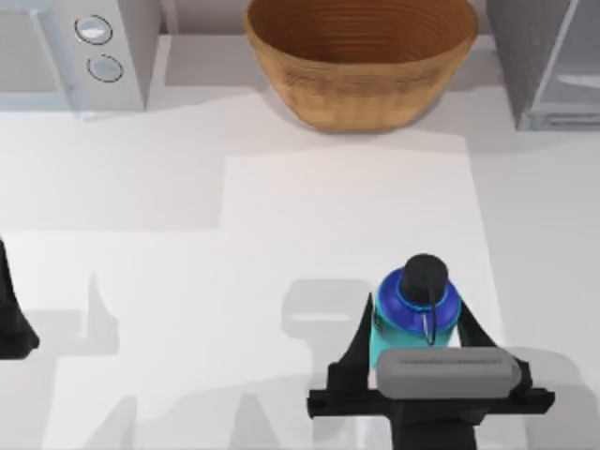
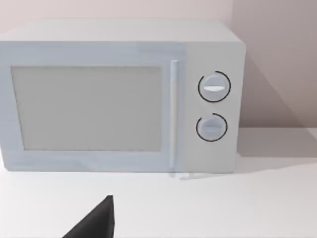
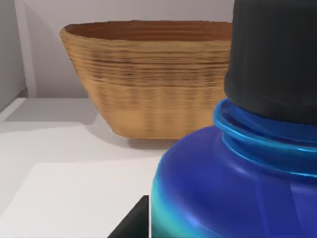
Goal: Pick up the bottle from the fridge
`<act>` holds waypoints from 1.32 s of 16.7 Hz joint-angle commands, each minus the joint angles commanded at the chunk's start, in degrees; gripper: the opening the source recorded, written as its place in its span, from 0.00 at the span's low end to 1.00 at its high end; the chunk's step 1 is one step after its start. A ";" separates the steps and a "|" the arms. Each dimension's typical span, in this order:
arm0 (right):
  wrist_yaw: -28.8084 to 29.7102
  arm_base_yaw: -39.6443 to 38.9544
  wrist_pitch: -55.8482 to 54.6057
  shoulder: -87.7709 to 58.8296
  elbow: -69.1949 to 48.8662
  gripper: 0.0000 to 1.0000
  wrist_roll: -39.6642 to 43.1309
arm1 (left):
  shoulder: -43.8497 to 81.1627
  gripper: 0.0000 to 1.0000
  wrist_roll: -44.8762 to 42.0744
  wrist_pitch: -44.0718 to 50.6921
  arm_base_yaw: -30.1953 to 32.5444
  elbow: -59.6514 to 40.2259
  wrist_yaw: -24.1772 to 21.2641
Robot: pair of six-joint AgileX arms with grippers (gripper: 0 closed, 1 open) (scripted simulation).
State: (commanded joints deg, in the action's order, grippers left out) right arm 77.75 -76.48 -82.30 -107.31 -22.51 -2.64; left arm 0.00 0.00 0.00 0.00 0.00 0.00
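Observation:
The bottle (image 1: pixel 417 305), translucent blue with a black cap and a teal lower body, is held upright in the air over the table's front right, well away from the fridge (image 1: pixel 525 66) at the back right corner. My right gripper (image 1: pixel 419 311) reaches in from the front edge, with one black finger along each side of the bottle's body, shut on it. Up close in the right wrist view are the bottle (image 3: pixel 233 183) and a fingertip (image 3: pixel 134 223) at its side. My left gripper (image 1: pixel 14 323) is parked at the table's left edge.
A large wooden bowl (image 1: pixel 361 56) stands at the back middle, beyond the bottle. A white box with two round knobs (image 1: pixel 103 47) sits at the back left and faces the left wrist camera (image 2: pixel 124 94). Bare white tabletop (image 1: pixel 234 281) lies between the arms.

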 joint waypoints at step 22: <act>-11.46 11.66 -10.05 -13.25 -4.66 0.38 1.36 | 0.00 1.00 0.00 0.00 0.00 0.00 0.00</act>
State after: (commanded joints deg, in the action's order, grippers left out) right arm 66.29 -64.82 -92.35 -120.55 -27.16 -1.29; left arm 0.00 0.00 0.00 0.00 0.00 0.00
